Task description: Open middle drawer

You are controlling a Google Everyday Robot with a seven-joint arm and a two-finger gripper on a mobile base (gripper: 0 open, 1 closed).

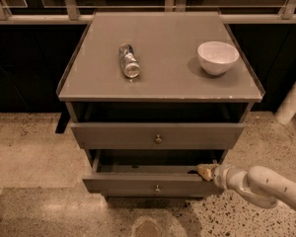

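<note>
Grey was the colour of the whole cabinet [167, 80] that we looked at. Starting on the left, a shiny bottle [129, 60] lay on its side on the top, far above the gripper and to its left. Lower down we saw two grey drawer fronts. The upper drawer [113, 136] sat above the gripper and to its left. The middle drawer [123, 183] was the lower front. It was right at the gripper and stretched away to its left. Its small round knob [157, 188] was left of the gripper and a bit lower. We saw a dark gap behind this front, so we think it was pulled out part of the way.

The gripper [204, 172] touched the top edge of the middle drawer, near its right end. We could not tell if it was squeezing the edge or just hooked on it. A white bowl [217, 57] stood on the top, high above the gripper and a little to its right. The white arm [266, 184] ran off to the right, behind the gripper.

We think the pulling step was in hand. The next move called for a straight, level pull away from the cabinet, so the gripper would not slip off the edge. With the pull at one end, the drawer might twist and stick.
</note>
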